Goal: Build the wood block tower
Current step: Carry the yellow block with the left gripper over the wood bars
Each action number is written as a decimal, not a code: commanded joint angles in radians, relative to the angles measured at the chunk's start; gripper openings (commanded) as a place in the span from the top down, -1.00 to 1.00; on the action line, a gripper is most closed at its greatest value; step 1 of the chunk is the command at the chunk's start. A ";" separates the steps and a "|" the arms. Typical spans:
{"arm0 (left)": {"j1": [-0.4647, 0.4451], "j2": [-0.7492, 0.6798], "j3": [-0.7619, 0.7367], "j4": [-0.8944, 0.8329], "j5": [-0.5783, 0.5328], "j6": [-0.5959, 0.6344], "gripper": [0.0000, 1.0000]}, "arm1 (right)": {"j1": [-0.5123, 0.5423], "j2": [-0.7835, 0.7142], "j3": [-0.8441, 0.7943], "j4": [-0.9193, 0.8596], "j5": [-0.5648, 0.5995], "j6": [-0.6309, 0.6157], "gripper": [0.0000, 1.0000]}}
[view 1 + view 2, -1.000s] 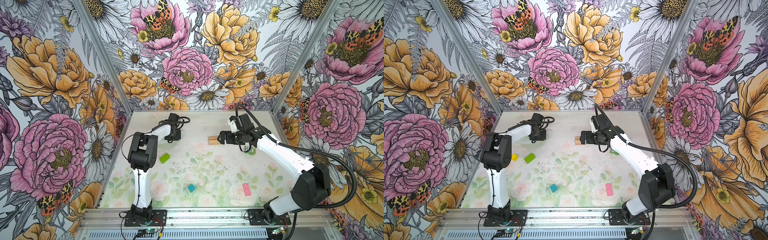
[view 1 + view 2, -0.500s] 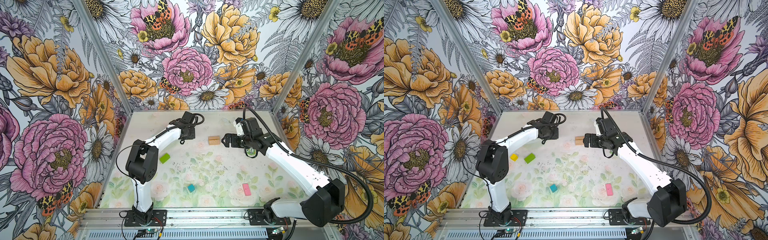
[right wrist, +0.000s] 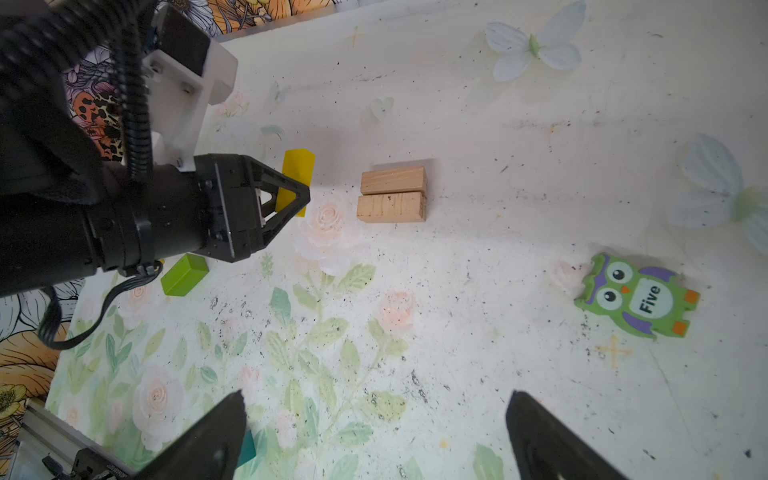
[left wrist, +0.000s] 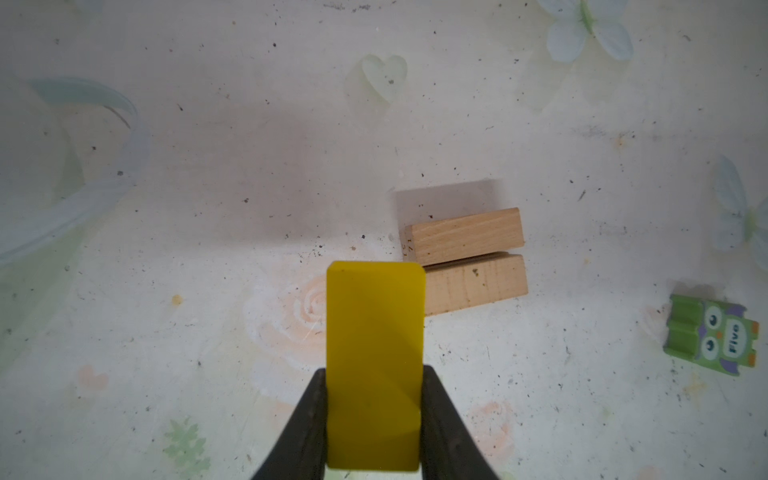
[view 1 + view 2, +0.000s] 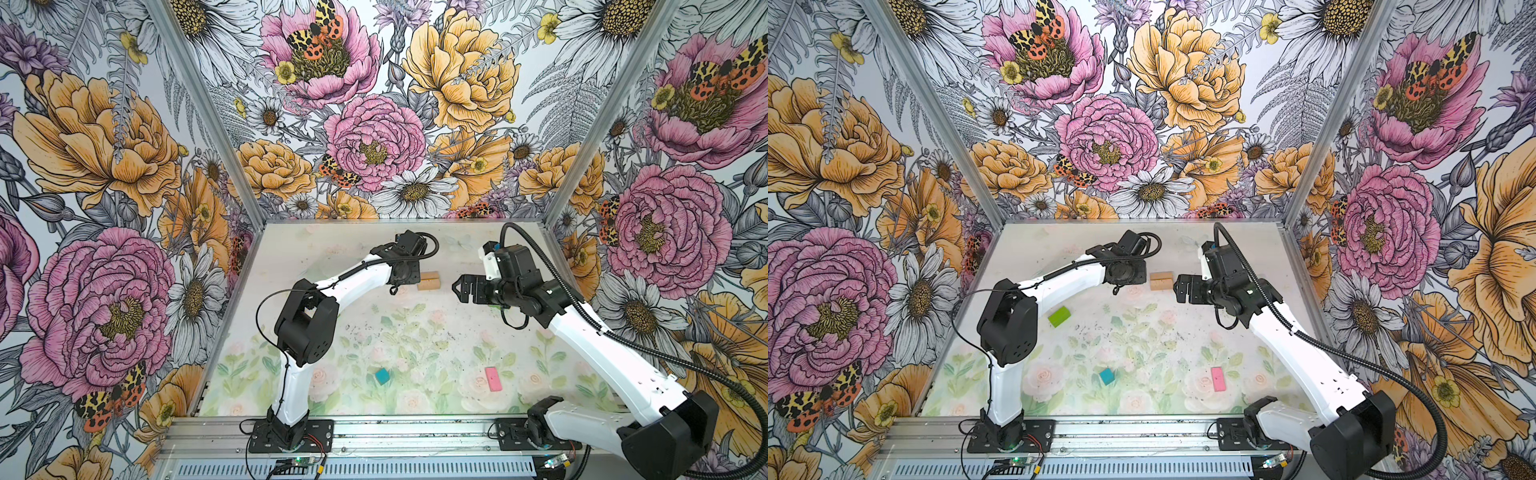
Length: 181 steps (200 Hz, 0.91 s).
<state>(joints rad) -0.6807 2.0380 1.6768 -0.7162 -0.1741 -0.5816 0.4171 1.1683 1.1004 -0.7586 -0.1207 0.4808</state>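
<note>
The wood block tower is one layer high: two tan planks [image 5: 429, 281] [image 5: 1161, 281] [image 4: 465, 257] [image 3: 392, 194] lying side by side on the table. My left gripper [image 4: 375, 374] [image 3: 286, 195] is shut on a yellow bar [image 4: 375, 365] [image 3: 297, 174], held just left of the planks and above the table. My right gripper [image 5: 457, 286] [image 5: 1177, 289] [image 3: 376, 395] hangs open and empty to the right of the planks. A lime green block [image 5: 1059, 316] [image 3: 185, 275], a teal cube [image 5: 382, 375] [image 5: 1106, 376] and a pink slab [image 5: 493, 378] [image 5: 1218, 378] lie loose nearer the front.
A small green owl figure [image 4: 710, 332] [image 3: 638, 295] lies flat to the right of the planks, under the right wrist. Flowered walls [image 5: 582, 174] close the table [image 5: 332, 241] on three sides, and a metal rail [image 5: 415, 436] runs along the front.
My left arm has swung right with the yellow bar, from the back left to beside the planks. My right gripper has drawn back to the right, away from the planks, still open.
</note>
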 commanded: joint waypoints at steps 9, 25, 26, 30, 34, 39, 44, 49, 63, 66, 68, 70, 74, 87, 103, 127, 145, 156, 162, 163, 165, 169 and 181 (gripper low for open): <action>-0.025 0.057 0.070 -0.003 -0.067 -0.060 0.49 | -0.009 -0.034 -0.021 -0.008 0.026 0.001 -0.99; -0.039 0.093 0.113 -0.014 -0.068 -0.067 0.50 | -0.014 -0.046 -0.027 -0.008 0.034 -0.001 -0.99; -0.042 0.095 0.116 -0.015 -0.068 -0.067 0.50 | -0.014 -0.046 -0.027 -0.007 0.034 -0.001 -0.99; -0.043 0.102 0.126 -0.020 -0.070 -0.069 0.49 | -0.016 -0.050 -0.029 -0.007 0.034 -0.002 -0.99; -0.046 0.113 0.137 -0.023 -0.071 -0.069 0.49 | -0.017 -0.053 -0.030 -0.008 0.035 -0.002 -1.00; -0.049 0.124 0.152 -0.027 -0.073 -0.069 0.49 | -0.020 -0.055 -0.030 -0.008 0.034 -0.002 -1.00; -0.052 0.133 0.166 -0.033 -0.076 -0.071 0.50 | -0.022 -0.057 -0.033 -0.010 0.033 -0.002 -0.99; -0.055 0.144 0.180 -0.039 -0.078 -0.075 0.49 | -0.025 -0.060 -0.035 -0.010 0.031 -0.002 -0.99; -0.062 0.169 0.211 -0.046 -0.082 -0.081 0.49 | -0.032 -0.064 -0.038 -0.010 0.032 -0.002 -1.00; -0.063 0.173 0.217 -0.048 -0.083 -0.083 0.50 | -0.033 -0.064 -0.039 -0.010 0.031 -0.003 -1.00; -0.063 0.176 0.221 -0.048 -0.083 -0.083 0.49 | -0.035 -0.065 -0.040 -0.009 0.031 -0.004 -0.99; -0.065 0.180 0.223 -0.048 -0.084 -0.085 0.49 | -0.036 -0.065 -0.040 -0.009 0.032 -0.004 -0.99; -0.067 0.184 0.229 -0.049 -0.084 -0.086 0.49 | -0.038 -0.065 -0.042 -0.008 0.030 -0.004 -1.00; -0.072 0.198 0.246 -0.056 -0.088 -0.091 0.50 | -0.044 -0.064 -0.044 -0.010 0.028 -0.006 -0.99; -0.076 0.212 0.263 -0.061 -0.091 -0.096 0.49 | -0.050 -0.064 -0.048 -0.008 0.024 -0.008 -0.99; -0.077 0.230 0.274 -0.062 -0.090 -0.105 0.50 | -0.056 -0.064 -0.050 -0.008 0.021 -0.013 -0.99; -0.080 0.239 0.281 -0.066 -0.090 -0.110 0.50 | -0.061 -0.065 -0.052 -0.008 0.019 -0.016 -0.99; -0.080 0.244 0.285 -0.066 -0.091 -0.112 0.50 | -0.064 -0.065 -0.054 -0.009 0.017 -0.018 -0.99; -0.082 0.248 0.289 -0.068 -0.092 -0.113 0.49 | -0.066 -0.065 -0.055 -0.008 0.017 -0.019 -0.99; -0.082 0.248 0.289 -0.069 -0.092 -0.114 0.49 | -0.065 -0.066 -0.055 -0.008 0.016 -0.019 -0.99; -0.082 0.249 0.290 -0.070 -0.093 -0.114 0.49 | -0.066 -0.066 -0.056 -0.008 0.016 -0.019 -0.99; -0.081 0.251 0.291 -0.072 -0.094 -0.114 0.49 | -0.067 -0.066 -0.056 -0.008 0.014 -0.019 -0.99; -0.082 0.256 0.299 -0.075 -0.092 -0.115 0.49 | -0.072 -0.068 -0.058 -0.008 0.012 -0.020 -0.99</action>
<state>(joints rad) -0.7574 2.2719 1.9377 -0.7769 -0.2405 -0.6796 0.3569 1.1202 1.0527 -0.7692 -0.1059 0.4770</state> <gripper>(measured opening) 0.327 0.996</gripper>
